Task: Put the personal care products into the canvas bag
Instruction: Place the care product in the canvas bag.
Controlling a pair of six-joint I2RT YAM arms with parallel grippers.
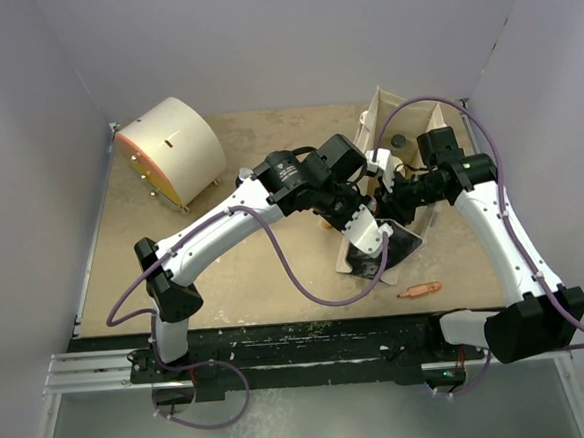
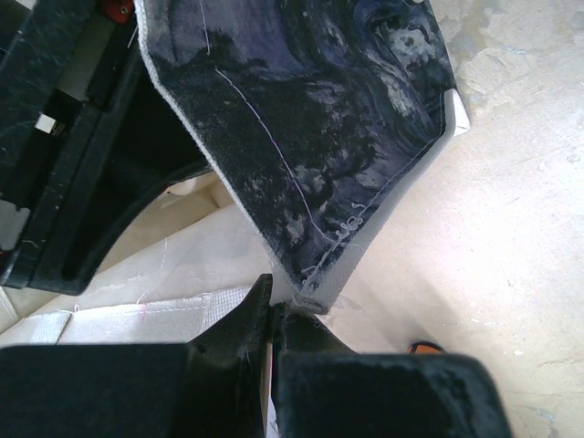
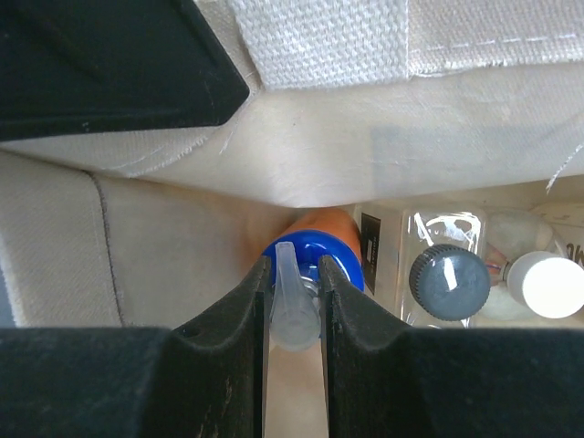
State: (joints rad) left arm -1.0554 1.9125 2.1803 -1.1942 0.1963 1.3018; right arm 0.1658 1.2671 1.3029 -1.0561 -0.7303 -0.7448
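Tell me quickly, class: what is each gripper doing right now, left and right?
Left gripper: shut, pinching the edge of the canvas bag.
Right gripper: shut on the orange bottle, gripping its clear spray top.

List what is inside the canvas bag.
Inside the bag: an orange bottle gripped by the right gripper, a black-capped clear bottle and a white cap. The bag's folds hide anything else.
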